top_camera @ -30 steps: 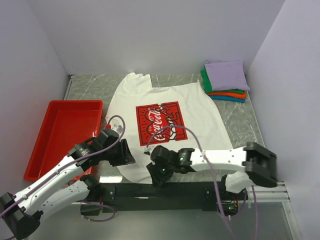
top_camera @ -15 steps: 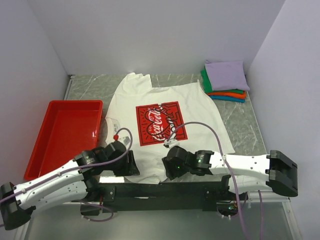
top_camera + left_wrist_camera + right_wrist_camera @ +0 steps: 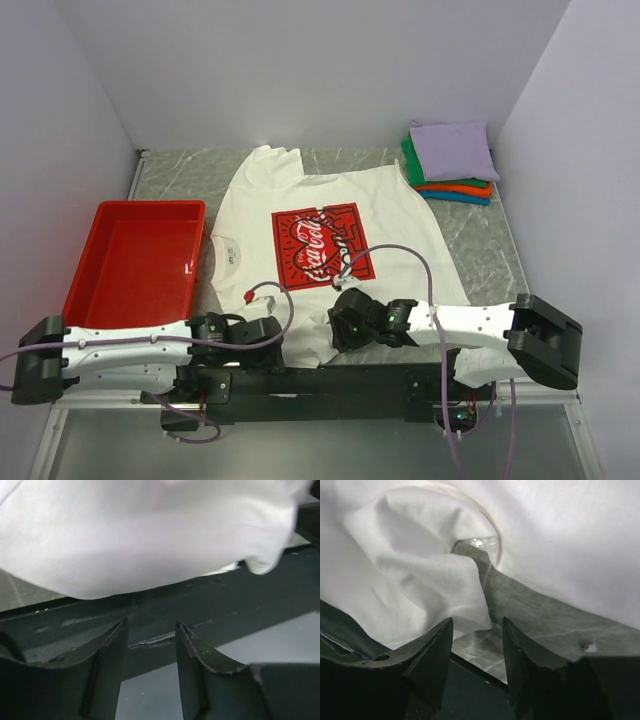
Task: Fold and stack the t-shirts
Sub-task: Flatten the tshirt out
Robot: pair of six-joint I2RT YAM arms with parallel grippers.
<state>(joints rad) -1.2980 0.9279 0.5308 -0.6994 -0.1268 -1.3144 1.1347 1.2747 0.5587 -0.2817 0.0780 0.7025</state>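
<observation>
Grey marbled tabletop (image 3: 485, 250) between pale walls carries everything. Nearest the arms' bases, the left gripper (image 3: 150, 630) is spread and empty over the black base rail (image 3: 330, 380), just short of the near edge of the large white cloth t-shirt with a red square Coca-Cola print (image 3: 255, 200). The right gripper (image 3: 477, 625) is also spread and pinches nothing, with a bunched fold of that same edge just ahead of its fingertips. Otherwise the shirt lies flat, print up and unfolded. Beyond its far right corner stands a neat stack: the folded lavender tee (image 3: 452, 148) on top, then the green tee (image 3: 408, 162), the orange tee (image 3: 455, 185) and the teal tee (image 3: 462, 197). A red plastic tray (image 3: 150, 205) lies just left of the shirt. By my reading four tees are finished, while the white one still needs all its folding and then stacking.
</observation>
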